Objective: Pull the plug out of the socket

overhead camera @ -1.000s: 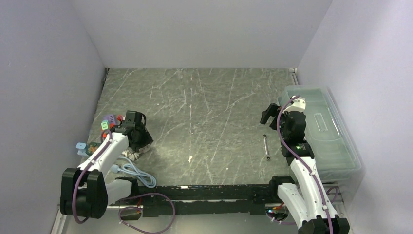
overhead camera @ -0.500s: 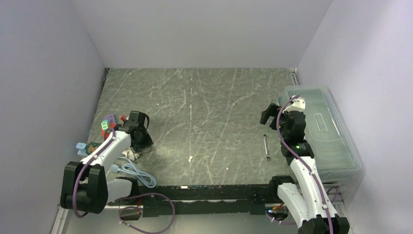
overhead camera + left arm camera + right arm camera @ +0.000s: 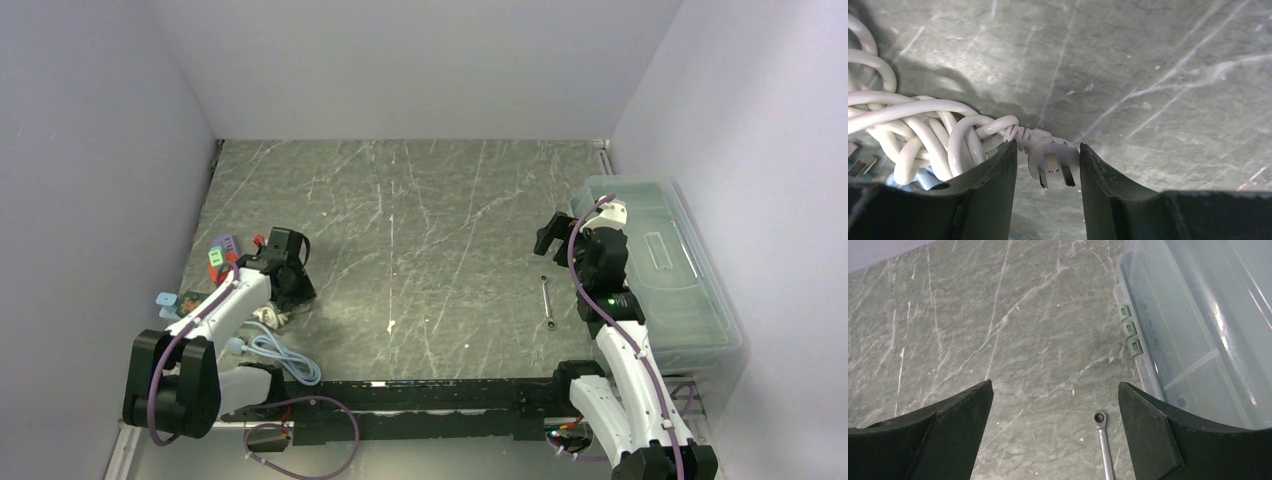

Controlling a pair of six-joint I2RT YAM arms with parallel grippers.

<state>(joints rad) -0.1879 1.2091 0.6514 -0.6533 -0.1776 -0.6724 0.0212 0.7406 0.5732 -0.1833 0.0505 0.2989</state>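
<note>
A white plug (image 3: 1050, 152) with bare metal prongs sits between my left gripper's (image 3: 1048, 150) fingertips, out of any socket. The fingers (image 3: 993, 185) press on its sides. Its white cable (image 3: 913, 125) lies coiled in a bundle to the left. In the top view the left gripper (image 3: 287, 283) is low at the table's left side, over the cable bundle (image 3: 268, 316). No socket can be made out. My right gripper (image 3: 1055, 390) is open and empty, held above the table at the right (image 3: 548, 234).
A metal wrench (image 3: 547, 302) lies on the table under the right gripper, also in the right wrist view (image 3: 1104, 442). A clear plastic bin (image 3: 665, 275) stands along the right edge. A light blue cable (image 3: 282, 357) and small coloured parts (image 3: 220, 252) lie at the left.
The left arm has shifted slightly to the right with its gripper still over the cable bundle. The right arm has not moved.
</note>
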